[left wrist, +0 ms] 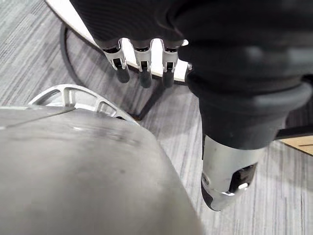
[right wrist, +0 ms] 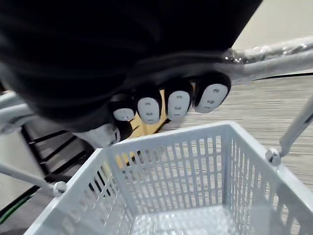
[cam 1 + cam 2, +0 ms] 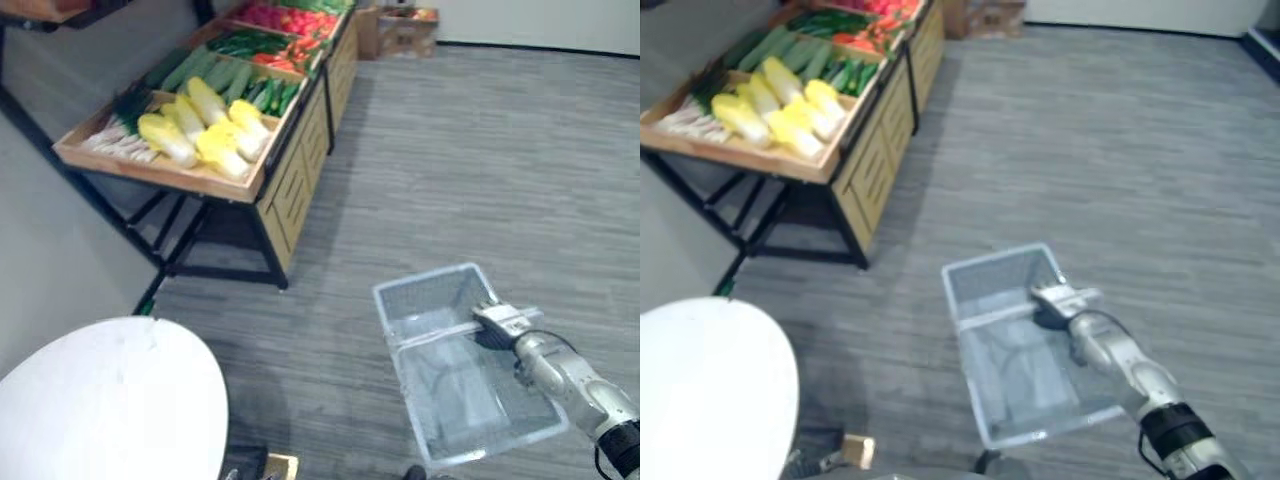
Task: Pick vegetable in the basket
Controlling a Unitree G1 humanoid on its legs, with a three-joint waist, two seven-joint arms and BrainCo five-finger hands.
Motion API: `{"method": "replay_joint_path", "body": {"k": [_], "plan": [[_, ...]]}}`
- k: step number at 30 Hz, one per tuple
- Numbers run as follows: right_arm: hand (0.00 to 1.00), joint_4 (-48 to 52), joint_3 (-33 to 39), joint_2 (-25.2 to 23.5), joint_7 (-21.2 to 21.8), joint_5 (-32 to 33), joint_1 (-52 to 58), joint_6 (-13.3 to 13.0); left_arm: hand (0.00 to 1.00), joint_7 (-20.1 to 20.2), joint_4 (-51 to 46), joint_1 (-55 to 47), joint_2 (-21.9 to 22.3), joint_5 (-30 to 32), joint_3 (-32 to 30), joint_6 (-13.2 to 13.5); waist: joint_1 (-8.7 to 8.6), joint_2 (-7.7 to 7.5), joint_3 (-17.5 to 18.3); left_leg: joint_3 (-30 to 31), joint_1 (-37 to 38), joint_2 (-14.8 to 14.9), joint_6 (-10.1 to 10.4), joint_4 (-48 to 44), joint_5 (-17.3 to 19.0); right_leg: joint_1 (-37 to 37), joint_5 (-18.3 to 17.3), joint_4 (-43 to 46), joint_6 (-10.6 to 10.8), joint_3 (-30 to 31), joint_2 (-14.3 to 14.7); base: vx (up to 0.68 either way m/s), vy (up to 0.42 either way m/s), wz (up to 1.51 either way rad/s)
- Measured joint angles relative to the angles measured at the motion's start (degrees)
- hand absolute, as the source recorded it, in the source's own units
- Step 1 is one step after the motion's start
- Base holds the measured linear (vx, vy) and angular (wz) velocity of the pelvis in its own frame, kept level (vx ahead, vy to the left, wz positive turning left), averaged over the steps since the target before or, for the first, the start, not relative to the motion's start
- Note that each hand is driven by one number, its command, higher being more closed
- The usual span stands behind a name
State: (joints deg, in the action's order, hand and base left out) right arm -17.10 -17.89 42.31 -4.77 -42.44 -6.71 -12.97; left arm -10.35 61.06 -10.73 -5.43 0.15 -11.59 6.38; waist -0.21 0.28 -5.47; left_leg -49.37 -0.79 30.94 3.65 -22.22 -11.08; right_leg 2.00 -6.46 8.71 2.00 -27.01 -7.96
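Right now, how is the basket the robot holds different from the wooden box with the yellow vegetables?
The basket is pale see-through mesh; the wooden box has solid brown sides. The basket looks empty; the wooden box is packed with yellow cabbages. The basket hangs from the right hand over the floor; the wooden box rests on a stand. Both are open on top.

The pale grey mesh plastic basket (image 3: 465,370) hangs upright over the floor (image 3: 450,150); yellow leafy cabbages (image 3: 205,130) lie in a wooden tray (image 3: 150,172), well apart.
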Motion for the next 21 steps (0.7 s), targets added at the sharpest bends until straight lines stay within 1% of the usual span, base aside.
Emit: {"method": "replay_joint_path", "body": {"k": [1, 2, 3, 4, 5, 6, 7, 8, 9, 10, 11, 12, 13, 14, 17, 21], "plan": [[1.00, 0.26, -0.02, 0.40, -0.03, 0.00, 0.00, 0.19, 0.00, -0.13, -0.08, -0.28, 0.03, -0.05, 0.06, 0.12, -0.02, -0.05, -0.07, 5.50, -1.05, -1.83, 2.50, -1.77, 2.76, -0.27, 0.27, -0.54, -0.42, 1.48, -0.54, 0.03, 0.004, -0.92], [1.00, 0.44, -0.15, 1.34, -0.02, 0.00, -0.01, 0.24, 0.00, -0.12, -0.17, -0.46, 0.40, -0.09, 0.11, 0.77, 0.10, -0.07, -0.08, 13.91, -2.72, -5.93, 4.64, -2.87, 6.94, -0.30, 0.67, -1.27, -0.86, 3.28, -1.45, 0.03, 0.070, -1.00], [1.00, 0.44, -0.55, 2.30, 0.03, 0.10, -0.01, 0.22, 0.00, -0.11, -0.31, -0.71, 0.81, -0.10, 0.24, 1.18, 0.50, 0.06, -0.15, 21.44, -4.04, -10.50, 4.96, -2.68, 11.03, -0.33, 1.04, -2.38, -0.94, 5.91, -1.74, 0.03, 0.089, -1.25], [1.00, 0.45, -0.84, 2.15, 0.07, 0.20, 0.02, 0.19, 0.00, -0.09, -0.38, -0.97, 0.89, -0.13, 0.63, 1.43, 0.64, 0.17, -0.24, 25.92, -4.50, -14.05, 4.68, -0.53, 13.82, -0.44, 1.45, -3.15, -0.78, 8.10, -1.54, 0.05, 0.140, -1.06], [1.00, 0.46, -1.08, 2.15, 0.07, 0.24, 0.04, 0.09, 0.00, -0.06, -0.41, -0.98, 0.95, -0.13, 0.83, 1.45, 0.55, 0.26, -0.29, 27.41, -4.76, -15.59, 4.67, 1.17, 14.26, -0.53, 1.56, -3.17, -0.60, 8.77, -1.38, 0.06, 0.164, -0.86], [1.00, 0.58, -1.29, 2.25, 0.28, 0.28, 0.05, -0.05, 0.00, 0.18, -0.73, -0.94, 0.90, -0.12, 1.22, 1.54, 0.53, 0.61, -0.49, 30.09, -4.99, -17.92, 4.55, 5.24, 13.94, -0.60, 1.81, -3.05, -0.16, 9.89, -0.77, 0.09, 0.214, -0.66], [1.00, 1.22, -1.30, 2.73, 0.40, 0.87, 0.05, -0.14, 0.00, 0.57, -1.00, -0.90, 1.23, -0.12, 1.39, 1.84, 0.58, 1.47, -0.86, 31.45, -4.98, -19.24, 3.29, 9.37, 11.61, -0.58, 2.09, -2.75, 0.53, 10.78, 0.36, 0.09, 0.185, -0.55], [1.00, 1.46, -1.47, 2.62, 0.43, 1.31, 0.12, -0.16, 0.00, 0.72, -1.14, -0.85, 1.15, -0.08, 1.34, 1.82, 0.45, 1.36, -0.79, 31.54, -4.17, -19.29, 3.18, 10.02, 12.21, -0.33, 2.20, -2.97, 1.01, 11.08, 0.32, 0.09, 0.167, -0.31], [1.00, 2.89, -1.69, 3.37, 0.70, 2.24, 0.13, -0.45, 0.00, 0.78, -2.20, -0.69, 0.83, -0.14, 1.55, 1.89, 0.40, 0.73, -1.11, 32.78, -4.07, -20.34, 3.20, 11.62, 12.20, -0.27, 3.02, -4.73, 2.33, 11.17, -0.31, 0.06, 0.117, -0.05], [1.00, 3.56, -1.68, 3.76, 0.72, 2.59, 0.09, -0.78, 0.00, 0.79, -2.76, -0.57, 0.65, -0.13, 1.76, 1.99, 0.47, 0.31, -1.46, 32.81, -4.10, -20.78, 3.20, 12.33, 12.20, -0.30, 3.56, -5.85, 2.96, 11.27, -0.51, 0.05, 0.137, -0.05], [1.00, 4.42, -1.67, 4.00, 0.76, 3.07, -0.08, -1.53, 0.00, 0.85, -3.07, -0.21, 0.43, -0.14, 1.98, 2.17, 0.69, -0.19, -1.88, 32.87, -4.13, -21.49, 3.20, 13.77, 12.20, -0.36, 5.14, -7.84, 3.53, 11.46, -0.71, 0.03, 0.127, -0.02], [1.00, 5.08, -1.67, 3.91, 0.97, 3.12, -0.20, -1.73, 0.00, 0.86, -2.88, -0.21, 0.24, -0.18, 2.26, 2.06, 0.85, -0.16, -1.90, 32.82, -4.01, -22.11, 3.19, 15.11, 12.21, -0.39, 6.53, -9.17, 3.89, 11.48, -0.92, 0.03, 0.116, -0.02], [1.00, 5.10, -1.67, 3.89, 1.15, 3.14, -0.35, -2.11, 0.00, 0.88, -2.89, -0.24, 0.25, -0.24, 2.41, 2.03, 0.84, -0.07, -1.96, 32.85, -3.92, -22.39, 3.19, 15.53, 12.21, -0.40, 6.94, -9.62, 4.30, 11.50, -1.08, 0.03, 0.096, 0.02], [1.00, 5.14, -1.67, 3.85, 1.62, 3.41, -0.34, -2.68, 0.00, 0.87, -2.90, -0.23, 0.35, -1.51, 2.86, 1.87, 0.87, 0.46, -2.10, 33.27, -3.59, -23.00, 3.17, 16.46, 12.21, -0.66, 7.44, -9.92, 4.83, 11.44, -1.35, 0.02, 0.062, 0.04], [1.00, 5.04, -1.46, 3.01, 2.66, 5.01, 1.45, -2.62, 0.00, 1.14, -2.89, -0.41, 0.64, -2.15, 3.37, 1.85, 0.96, 1.14, -2.03, 34.51, -1.42, -23.63, 3.14, 18.90, 12.21, -2.00, 7.61, -10.26, 5.12, 11.16, -1.37, 0.01, 0.021, 0.04], [1.00, 4.84, -0.34, 1.06, 2.80, 5.27, 4.83, -2.34, 0.00, 1.84, -2.87, -0.39, 0.38, -2.18, 3.44, 1.84, 1.47, 0.86, -1.90, 34.83, -0.07, -24.28, 2.73, 22.41, 12.36, -1.50, 7.66, -11.33, 5.19, 11.45, -1.11, -0.03, 0.029, -0.06]]}}
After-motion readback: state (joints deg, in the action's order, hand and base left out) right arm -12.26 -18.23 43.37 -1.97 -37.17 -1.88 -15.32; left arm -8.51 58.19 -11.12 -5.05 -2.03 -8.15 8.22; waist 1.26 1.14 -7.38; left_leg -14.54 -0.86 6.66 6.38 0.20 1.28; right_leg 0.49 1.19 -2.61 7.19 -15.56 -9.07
